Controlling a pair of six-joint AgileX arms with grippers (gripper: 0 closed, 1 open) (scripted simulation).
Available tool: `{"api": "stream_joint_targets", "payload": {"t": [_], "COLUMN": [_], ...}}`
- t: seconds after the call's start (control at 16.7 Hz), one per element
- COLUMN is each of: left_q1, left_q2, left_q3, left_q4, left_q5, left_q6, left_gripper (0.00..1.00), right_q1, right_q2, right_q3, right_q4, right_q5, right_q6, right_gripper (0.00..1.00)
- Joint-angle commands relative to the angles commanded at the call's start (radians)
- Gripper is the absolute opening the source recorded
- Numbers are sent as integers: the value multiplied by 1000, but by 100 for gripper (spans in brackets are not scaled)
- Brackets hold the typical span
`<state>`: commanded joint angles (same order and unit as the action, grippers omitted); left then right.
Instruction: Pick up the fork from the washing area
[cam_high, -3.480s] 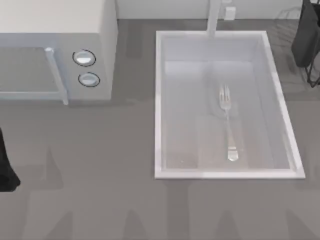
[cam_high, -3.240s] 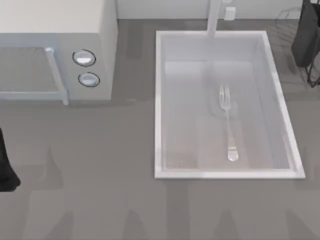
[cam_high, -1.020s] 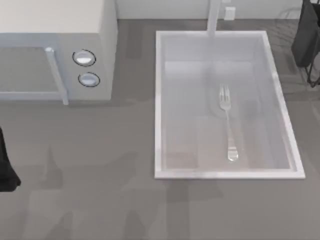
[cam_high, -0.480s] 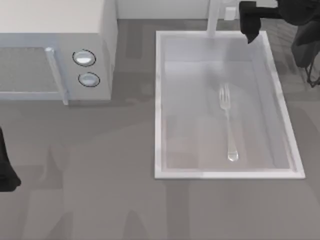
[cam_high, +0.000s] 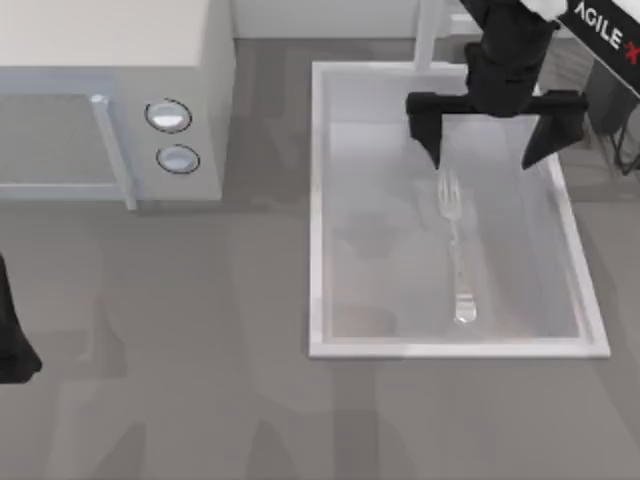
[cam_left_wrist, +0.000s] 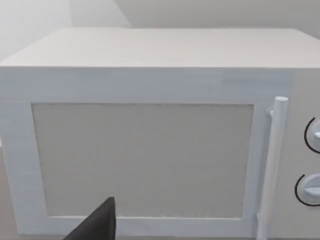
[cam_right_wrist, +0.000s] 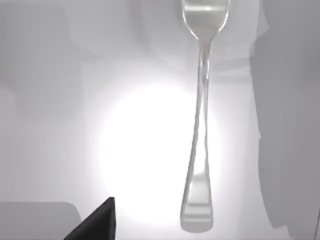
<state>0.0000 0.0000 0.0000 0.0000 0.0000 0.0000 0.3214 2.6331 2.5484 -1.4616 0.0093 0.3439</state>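
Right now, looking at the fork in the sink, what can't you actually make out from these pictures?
- Fork tines, right wrist view: cut off by the picture's edge.
- Left gripper, left wrist view: one dark fingertip at the edge, so open or shut is unknown.
- Height of the open right gripper above the sink: unreadable from the top view.

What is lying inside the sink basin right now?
Only the fork lies flat on the sink basin floor. The open right hand hovers over its tine end, hiding part of the basin's far end.
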Motion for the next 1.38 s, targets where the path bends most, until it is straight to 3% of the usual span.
{"api": "stream_joint_targets", "payload": {"t": [0.54,1.08,1.38], "left_q1": [0,0,0], "left_q2": [0,0,0], "left_q3": [0,0,0], "left_q4": [0,0,0], "left_q5": [0,0,0], "left_q6": [0,0,0], "left_gripper": [100,100,100], "right_q1": [0,6,7], "right_q2": [46,131,146], "right_q3": [24,-299,-344], "right_q4": [-7,418,466], "right_q5": [-1,1,1], "right_q6": [6,9,9], "right_gripper": [100,100,100]}}
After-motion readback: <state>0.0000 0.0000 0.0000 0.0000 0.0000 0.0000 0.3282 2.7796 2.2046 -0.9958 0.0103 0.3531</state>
